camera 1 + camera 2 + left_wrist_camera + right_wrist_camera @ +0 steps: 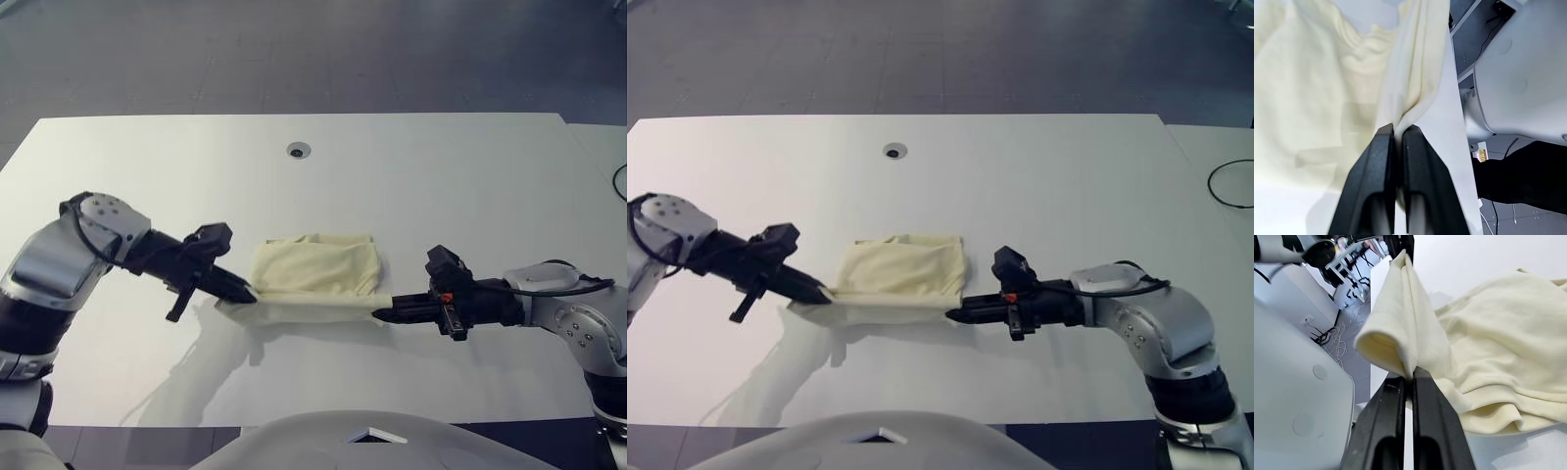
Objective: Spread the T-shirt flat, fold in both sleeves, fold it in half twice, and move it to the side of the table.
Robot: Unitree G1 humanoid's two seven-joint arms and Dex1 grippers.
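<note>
A pale yellow T-shirt lies folded in the middle of the white table. Its near edge is lifted and stretched taut between both grippers. My left gripper is shut on the T-shirt's near left corner, and its black fingers pinch the cloth. My right gripper is shut on the near right corner, where a fold of fabric rises out of the closed fingers. The far part of the shirt rests on the table.
A small round grommet hole sits in the table towards the far edge. Bare tabletop lies on all sides of the shirt. A black cable lies at the right on the neighbouring surface.
</note>
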